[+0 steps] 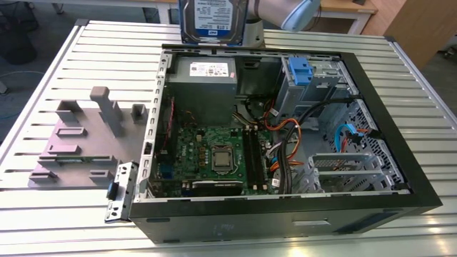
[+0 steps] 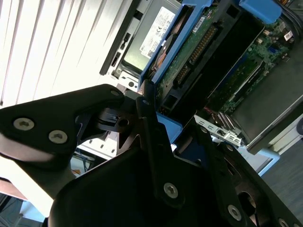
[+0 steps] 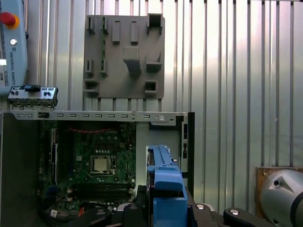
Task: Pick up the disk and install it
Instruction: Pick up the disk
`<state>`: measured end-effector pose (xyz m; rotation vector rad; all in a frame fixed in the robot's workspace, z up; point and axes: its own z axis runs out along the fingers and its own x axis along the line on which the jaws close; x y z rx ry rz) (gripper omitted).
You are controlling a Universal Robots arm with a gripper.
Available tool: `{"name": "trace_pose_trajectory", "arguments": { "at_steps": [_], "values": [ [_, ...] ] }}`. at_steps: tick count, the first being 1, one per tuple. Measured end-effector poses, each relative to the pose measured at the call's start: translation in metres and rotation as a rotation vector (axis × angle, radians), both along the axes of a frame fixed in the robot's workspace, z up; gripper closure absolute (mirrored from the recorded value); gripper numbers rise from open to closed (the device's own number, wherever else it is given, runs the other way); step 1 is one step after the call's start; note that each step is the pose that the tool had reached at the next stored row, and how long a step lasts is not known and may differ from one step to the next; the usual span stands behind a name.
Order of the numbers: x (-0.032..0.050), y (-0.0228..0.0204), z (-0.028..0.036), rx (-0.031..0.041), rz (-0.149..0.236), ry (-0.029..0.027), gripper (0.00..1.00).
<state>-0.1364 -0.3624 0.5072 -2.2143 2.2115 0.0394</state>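
The disk [image 1: 214, 20] hangs upright above the far edge of the open computer case [image 1: 286, 211], its white-and-blue label facing the exterior camera. In the second wrist view its green circuit-board side [image 2: 191, 52] and blue carrier frame [image 2: 156, 66] show. My gripper [image 2: 154, 111] is shut on the disk's edge, with black fingers [image 2: 151, 137] pressing the blue bracket. In the first wrist view the carrier's blue edge [image 3: 165, 182] sits between the gripper's parts [image 3: 165, 210], over the case below. The grey drive cage with its blue latch [image 1: 301, 72] stands at the case's far corner on the exterior view's right.
Inside the case lie the grey power supply [image 1: 203, 80], the green motherboard [image 1: 214, 155] and bundled cables [image 1: 286, 134]. A grey fixture plate [image 1: 85, 139] rests on the slatted table on the exterior view's left, with a loose metal bracket [image 1: 121, 190] beside the case.
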Motion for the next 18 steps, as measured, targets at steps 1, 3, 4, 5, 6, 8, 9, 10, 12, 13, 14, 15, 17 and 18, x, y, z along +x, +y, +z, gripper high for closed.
{"name": "trace_pose_trajectory", "arguments": {
  "at_steps": [1, 3, 4, 5, 6, 8, 9, 10, 12, 13, 14, 15, 17, 18],
  "values": [
    [0.0005, 0.0, 0.0, 0.0, 0.0, 0.0, 0.63],
    [0.0015, 0.0, 0.0, -0.0001, 0.0, 0.0, 0.63],
    [0.002, 0.0, 0.0, 0.0, 0.0, 0.0, 0.63],
    [0.0025, 0.0, 0.0, 0.0, 0.0, 0.0, 0.63],
    [0.0029, 0.0, 0.0, -0.0001, 0.0, 0.0, 0.63],
    [0.0038, 0.0, 0.0, 0.0, 0.0, 0.0, 0.63],
    [0.0042, 0.0, 0.0, 0.0, 0.0, 0.0, 0.63],
    [0.0046, 0.0, 0.0, 0.0, 0.0, 0.0, 0.63],
    [0.0055, 0.0, 0.0, -0.0001, 0.0, 0.0, 0.63],
    [0.006, 0.0, 0.0001, -0.0001, 0.0, 0.0001, 0.63],
    [0.0065, 0.0, 0.0, -0.0001, 0.0, 0.0001, 0.63],
    [0.007, 0.0, 0.0, 0.0, 0.0, 0.0, 0.63],
    [0.008, 0.0, 0.0, -0.0001, 0.0, 0.0001, 0.63],
    [0.0086, 0.0, 0.0, -0.0001, 0.0, 0.0001, 0.63]
  ]
}}
